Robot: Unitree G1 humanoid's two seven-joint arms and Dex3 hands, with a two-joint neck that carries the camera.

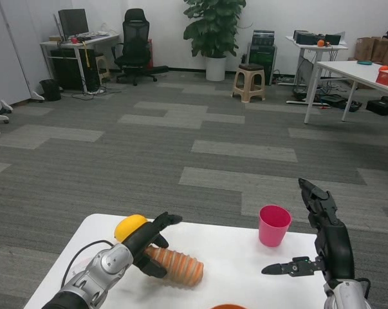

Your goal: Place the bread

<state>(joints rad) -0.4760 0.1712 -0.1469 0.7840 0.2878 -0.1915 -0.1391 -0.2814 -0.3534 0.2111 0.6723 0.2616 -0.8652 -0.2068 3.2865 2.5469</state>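
Left hand (142, 246), black, on its silver forearm, sits at the near-left of the white table (245, 273) with fingers spread; it rests against the left end of the long, ridged, tan bread roll (174, 266), and I cannot tell if any finger actually grips it. Roll lies on its side on the tabletop, running from the hand toward the table's middle. Round yellow ball-like object (130, 227) sits just behind the hand, near the far edge. Pink plastic cup (273, 225) stands upright, well apart to the right. Right hand (322, 241) hovers open at the right side, holding nothing, fingers splayed. Orange rim (227, 306) just shows at the bottom edge. Risks, as judged: roll is cylindrical and may roll once freed; a finger dragging across the ridges on withdrawal could pull it askew; lifting the hand backward could knock the yellow object off the edge.
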